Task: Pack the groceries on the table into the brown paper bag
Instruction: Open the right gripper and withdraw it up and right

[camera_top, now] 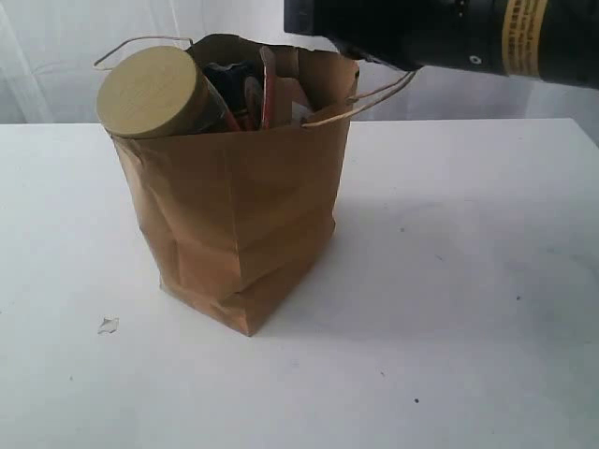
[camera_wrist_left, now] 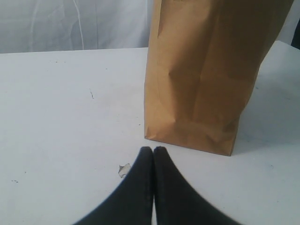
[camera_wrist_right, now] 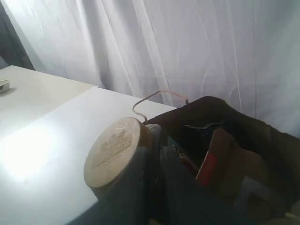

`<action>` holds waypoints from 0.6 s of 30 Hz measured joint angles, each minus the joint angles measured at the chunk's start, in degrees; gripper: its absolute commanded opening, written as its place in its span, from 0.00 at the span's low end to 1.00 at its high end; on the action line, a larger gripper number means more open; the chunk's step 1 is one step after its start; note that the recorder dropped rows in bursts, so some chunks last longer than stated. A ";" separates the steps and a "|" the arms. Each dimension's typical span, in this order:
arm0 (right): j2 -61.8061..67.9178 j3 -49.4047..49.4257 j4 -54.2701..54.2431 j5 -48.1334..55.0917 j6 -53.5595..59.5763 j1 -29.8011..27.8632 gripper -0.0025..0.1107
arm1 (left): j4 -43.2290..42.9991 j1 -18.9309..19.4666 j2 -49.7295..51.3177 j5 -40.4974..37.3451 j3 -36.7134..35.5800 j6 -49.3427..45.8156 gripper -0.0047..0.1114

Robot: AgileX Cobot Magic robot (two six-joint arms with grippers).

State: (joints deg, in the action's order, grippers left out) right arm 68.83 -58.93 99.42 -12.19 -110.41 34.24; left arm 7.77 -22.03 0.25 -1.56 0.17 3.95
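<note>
The brown paper bag [camera_top: 234,215] stands upright on the white table [camera_top: 468,281] with its mouth open. A tan-lidded jar [camera_top: 150,92] leans out over its rim, lid outward. Behind the jar, inside the bag, I make out a dark item [camera_top: 234,82] and a pouch with a red edge [camera_top: 267,89]. In the right wrist view my right gripper [camera_wrist_right: 157,140] hovers over the bag's mouth, right beside the jar lid [camera_wrist_right: 112,150], its blurred fingers close together with nothing between them. My left gripper [camera_wrist_left: 153,149] rests low on the table, shut and empty, a short way from the bag's base [camera_wrist_left: 187,140].
A small scrap of paper [camera_top: 108,325] lies on the table near the bag's front left, close to the left fingertips [camera_wrist_left: 124,169]. The right arm's black body [camera_top: 440,33] hangs above the bag's looped handle [camera_top: 370,98]. A white curtain hangs behind.
</note>
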 measured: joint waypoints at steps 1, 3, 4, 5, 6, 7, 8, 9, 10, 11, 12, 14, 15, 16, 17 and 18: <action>-0.16 0.13 0.00 -0.29 0.00 0.00 0.02 | 0.00 0.00 0.00 0.00 0.00 0.00 0.04; -0.60 0.18 0.00 -1.22 0.00 0.00 0.02 | 0.00 0.00 0.00 0.00 0.00 0.00 0.04; -0.85 0.18 0.00 -1.85 0.00 0.00 0.02 | 0.00 0.00 0.00 0.00 0.00 0.00 0.04; -1.30 0.18 0.00 -2.66 0.00 0.00 0.02 | 0.00 0.00 0.00 0.00 0.00 0.00 0.04; -1.52 0.18 0.00 -3.48 0.00 0.00 0.02 | 0.00 0.00 0.00 0.00 0.00 0.00 0.04; -2.07 0.18 0.00 -4.29 0.00 0.00 0.02 | 0.00 0.00 0.00 0.00 0.00 0.00 0.04; -2.55 0.18 0.00 -5.13 0.00 0.00 0.02 | 0.00 0.00 0.00 0.00 0.00 0.00 0.04; -2.89 0.18 0.00 -5.87 0.00 0.00 0.02 | 0.00 0.00 0.00 0.00 0.00 0.00 0.04; -3.61 0.27 0.00 -6.39 0.00 0.00 0.02 | 0.00 0.00 0.00 0.00 0.00 0.00 0.04; -4.35 0.51 0.00 -6.53 0.00 0.00 0.02 | 0.00 0.00 0.00 0.00 0.00 0.00 0.04; -5.22 0.94 0.00 -6.55 0.11 0.00 0.02 | 0.00 0.00 0.00 0.00 0.00 0.00 0.04; -7.19 2.52 0.00 -6.55 0.35 0.00 0.02 | 0.00 0.00 0.00 0.00 0.00 0.00 0.04; -8.03 3.29 0.00 -6.20 0.48 0.00 0.02 | 0.00 0.00 0.00 0.00 0.00 0.00 0.04; -9.13 4.37 0.00 -5.79 0.48 0.00 0.02 | 0.00 0.00 0.00 0.00 0.00 0.00 0.04; -10.28 5.52 0.00 -5.18 0.48 0.00 0.02 | 0.00 0.00 0.00 0.00 0.00 0.00 0.04; -11.23 6.45 0.00 -4.68 0.48 0.00 0.02 | 0.00 0.00 0.00 0.00 0.00 0.00 0.04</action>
State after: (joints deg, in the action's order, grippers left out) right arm 57.60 -52.48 99.42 -16.87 -109.94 34.24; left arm 7.77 -22.03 0.25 -1.56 0.17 3.95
